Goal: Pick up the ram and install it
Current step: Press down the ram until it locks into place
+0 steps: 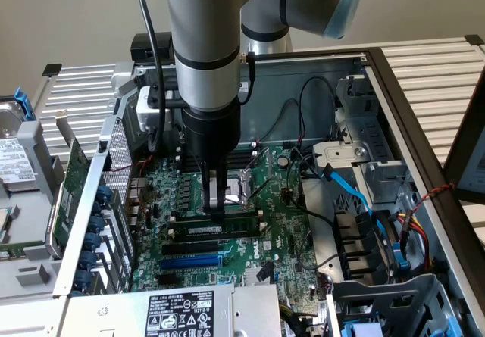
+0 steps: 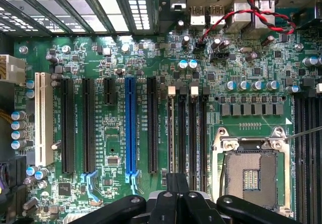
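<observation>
Hard drive (image 1: 17, 159) with a white label lies at the exterior view's left, outside the open computer case (image 1: 394, 87). Next to it, a large green expansion card (image 1: 70, 193) stands on edge by the perforated metal wall of the case. More to the right, the green motherboard (image 1: 284, 223) lies flat inside the case. The robot arm (image 1: 203, 42) comes down from above over its middle part. The end effector (image 1: 215, 201) has its fingers together, and the tips press on the top edge of the ram (image 1: 220, 222). The ram is a long green stick that stands on its edge in one of the black memory slots (image 1: 216, 233), across the board. Whether it sits fully in the slot, I cannot tell. Just in front of it there is a blue slot (image 1: 189, 261), and behind the end effector the silver processor socket (image 1: 244, 187) is partly seen. At the exterior view's right, blue cables (image 1: 356, 193) and black wires run to the drive bays (image 1: 364, 238). In the wrist view, the black fingers (image 2: 177, 183) are closed over the thin top edge of the ram (image 2: 172, 133), between the blue slot (image 2: 130, 128) and the processor socket (image 2: 249, 171).
</observation>
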### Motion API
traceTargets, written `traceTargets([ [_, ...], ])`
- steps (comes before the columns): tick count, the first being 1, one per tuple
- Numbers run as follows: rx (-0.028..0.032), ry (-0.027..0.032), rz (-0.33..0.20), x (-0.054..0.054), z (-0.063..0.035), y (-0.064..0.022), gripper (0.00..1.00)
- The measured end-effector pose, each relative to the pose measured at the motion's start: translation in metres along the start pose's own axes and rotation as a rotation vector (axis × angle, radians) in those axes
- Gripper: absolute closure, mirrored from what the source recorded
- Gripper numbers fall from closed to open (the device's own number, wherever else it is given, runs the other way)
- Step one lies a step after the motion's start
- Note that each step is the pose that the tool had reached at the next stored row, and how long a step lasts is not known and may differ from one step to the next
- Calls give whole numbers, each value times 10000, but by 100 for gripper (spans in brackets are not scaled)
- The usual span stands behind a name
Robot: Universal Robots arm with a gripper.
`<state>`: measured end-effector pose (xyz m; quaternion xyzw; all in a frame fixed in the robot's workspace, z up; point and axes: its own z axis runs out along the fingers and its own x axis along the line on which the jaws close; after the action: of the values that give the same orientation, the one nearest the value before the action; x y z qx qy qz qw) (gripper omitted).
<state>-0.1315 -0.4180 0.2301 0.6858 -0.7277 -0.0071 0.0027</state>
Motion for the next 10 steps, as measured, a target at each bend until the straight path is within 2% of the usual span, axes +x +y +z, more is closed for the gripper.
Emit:
traceTargets([
  [10, -1, 3, -1, 1, 10, 3, 90],
])
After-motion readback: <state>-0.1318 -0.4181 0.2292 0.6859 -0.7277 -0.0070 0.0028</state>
